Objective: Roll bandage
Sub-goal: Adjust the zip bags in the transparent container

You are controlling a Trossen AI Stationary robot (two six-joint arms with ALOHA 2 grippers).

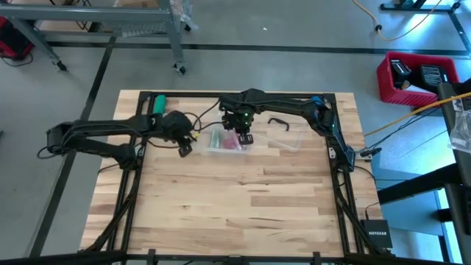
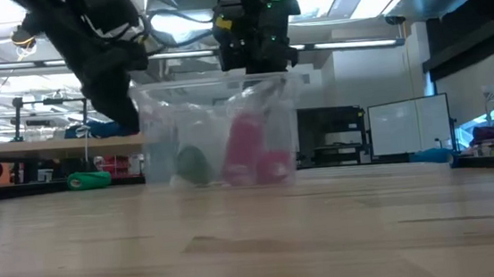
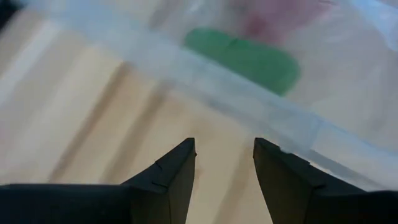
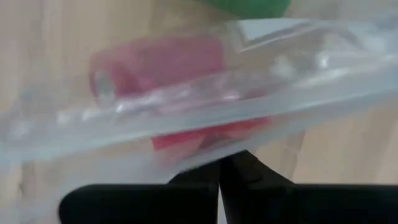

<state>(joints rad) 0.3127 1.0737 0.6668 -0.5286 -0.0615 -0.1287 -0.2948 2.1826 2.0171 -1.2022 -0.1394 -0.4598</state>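
In the right wrist view the bandage (image 4: 158, 68) is a red-pink shape behind the clear plastic box (image 4: 298, 87), its outline blurred but visible; it can be seen that it is rolled. A green object (image 4: 252, 6) is cut off by that picture's edge. In the left wrist view the same green thing (image 3: 245, 59) is blurred. From above, the right gripper (image 1: 244, 137) covers part of the box's contents.

bandage (image 2: 250, 149) | red-pink roll | upright | inside clear plastic box (image 2: 152, 133)
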